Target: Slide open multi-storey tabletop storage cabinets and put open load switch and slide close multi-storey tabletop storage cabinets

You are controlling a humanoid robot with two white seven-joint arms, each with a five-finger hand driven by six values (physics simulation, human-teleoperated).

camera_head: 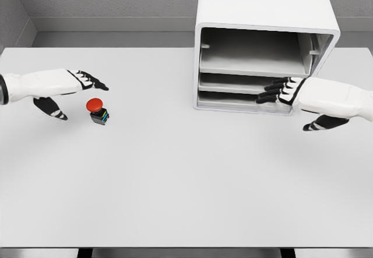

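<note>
Your left hand (70, 89) hovers with fingers apart at nine o'clock of the red switch (97, 110), ready to grasp it, while your right hand (294, 92), also apart and empty, reaches the cabinet (265, 13) drawers to slide one.

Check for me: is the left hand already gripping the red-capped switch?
No, the left hand is open beside the switch, which sits apart on the table.
</note>
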